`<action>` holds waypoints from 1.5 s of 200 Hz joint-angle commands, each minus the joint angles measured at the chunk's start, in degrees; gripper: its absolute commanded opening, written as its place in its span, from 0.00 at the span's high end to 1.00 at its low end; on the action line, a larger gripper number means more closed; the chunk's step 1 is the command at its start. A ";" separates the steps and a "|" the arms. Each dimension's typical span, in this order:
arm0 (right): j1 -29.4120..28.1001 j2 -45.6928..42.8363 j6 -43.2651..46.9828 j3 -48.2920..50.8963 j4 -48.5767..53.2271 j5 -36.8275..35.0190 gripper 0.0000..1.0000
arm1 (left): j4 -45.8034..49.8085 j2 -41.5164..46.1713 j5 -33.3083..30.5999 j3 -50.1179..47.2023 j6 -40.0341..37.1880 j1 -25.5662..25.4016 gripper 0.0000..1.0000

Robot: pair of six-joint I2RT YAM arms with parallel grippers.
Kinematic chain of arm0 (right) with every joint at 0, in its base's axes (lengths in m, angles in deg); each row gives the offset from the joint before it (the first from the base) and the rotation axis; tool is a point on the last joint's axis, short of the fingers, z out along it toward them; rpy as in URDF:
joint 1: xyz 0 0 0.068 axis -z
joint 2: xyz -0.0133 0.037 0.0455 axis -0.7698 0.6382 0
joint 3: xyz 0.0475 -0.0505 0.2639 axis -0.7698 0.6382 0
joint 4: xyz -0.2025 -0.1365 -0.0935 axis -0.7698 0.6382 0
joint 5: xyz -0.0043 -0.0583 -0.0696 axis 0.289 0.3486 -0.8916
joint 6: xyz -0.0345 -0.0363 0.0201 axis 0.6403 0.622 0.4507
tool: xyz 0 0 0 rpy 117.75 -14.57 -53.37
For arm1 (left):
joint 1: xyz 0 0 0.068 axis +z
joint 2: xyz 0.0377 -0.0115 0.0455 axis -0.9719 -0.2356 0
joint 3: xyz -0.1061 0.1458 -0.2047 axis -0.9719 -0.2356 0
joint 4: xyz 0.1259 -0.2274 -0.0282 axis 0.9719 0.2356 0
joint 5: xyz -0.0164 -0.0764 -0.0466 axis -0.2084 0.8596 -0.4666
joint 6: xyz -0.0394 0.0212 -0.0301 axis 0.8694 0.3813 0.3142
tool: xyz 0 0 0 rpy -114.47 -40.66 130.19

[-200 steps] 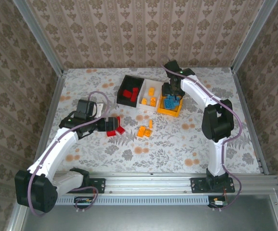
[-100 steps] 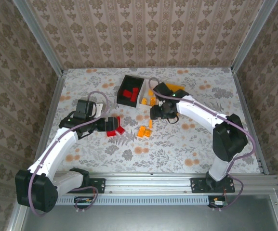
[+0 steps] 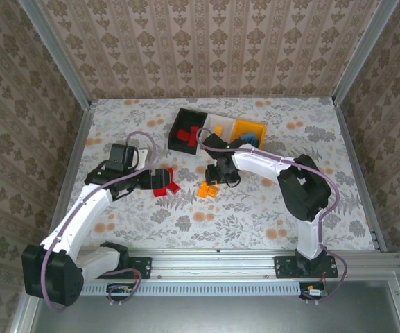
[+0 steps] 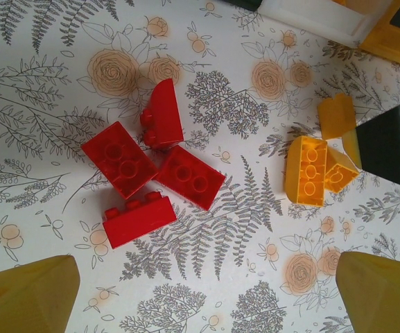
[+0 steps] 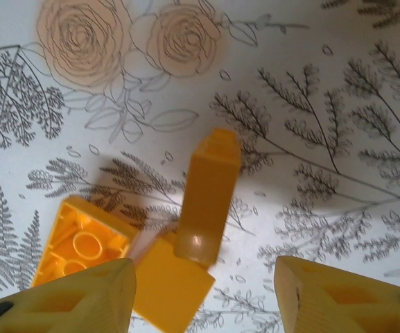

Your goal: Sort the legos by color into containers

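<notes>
**Right gripper** (image 5: pixel 206 300) — jaws standing well apart, gripping nothing, hanging low over the orange bricks (image 5: pixel 210 191). Three are clustering here. One is standing on end in line with the gap. One is lying studs-down just beside one fingertip. The third is lying flat at the foot of the upright one, touching it or nearly so.

**Step in hand, by judgement:** taking one orange brick for the white bin (image 3: pixel 226 123), which is already holding orange pieces.

**Doing it well:**
- Going for the upright brick and keeping it centred in the gap.
- Lowering straight until both pads are facing its broad sides, and closing only then. A skewed approach is risking a topple onto the neighbours or a two-brick pinch.
- The flat brick at its foot is crowding one pad's path, so a slight shift away from it is looking wise.

**Left gripper** (image 4: pixel 203 298) — jaws likewise apart and empty, waiting over four red bricks (image 4: pixel 189 177) lying close together on the table (image 4: pixel 47 69), some of them touching. These are belonging in the black bin (image 3: pixel 174 135), which is holding red pieces.

**Yellow bin** (image 3: pixel 245 126), at the row's right end, is holding blue.

The two grippers are working near each other, so keeping the left one parked during the right's pick is seeming prudent.
</notes>
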 commanded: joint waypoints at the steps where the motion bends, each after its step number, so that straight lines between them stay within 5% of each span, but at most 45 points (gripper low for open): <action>1: 0.05 1.76 -0.45 -2.60 0.13 -0.16 0.46 | 0.18 0.80 0.39 -0.52 -0.23 0.42 0.03; 127: 0.09 1.91 -0.28 -4.64 2.30 -3.68 0.79 | 0.14 1.15 0.57 -0.59 -0.23 0.58 0.02; 173: 0.09 -4.11 0.96 -8.63 6.31 -5.31 0.80 | 0.09 1.47 0.67 -0.56 -0.23 0.51 0.02; 222: 2.11 -4.71 6.22 -24.17 13.14 -9.65 0.80 | 0.18 1.46 1.26 -0.58 -0.15 0.51 0.02; 300: 11.29 17.06 10.46 -53.70 19.39 -7.37 0.81 | 1.93 2.04 4.66 -2.28 1.73 0.36 0.00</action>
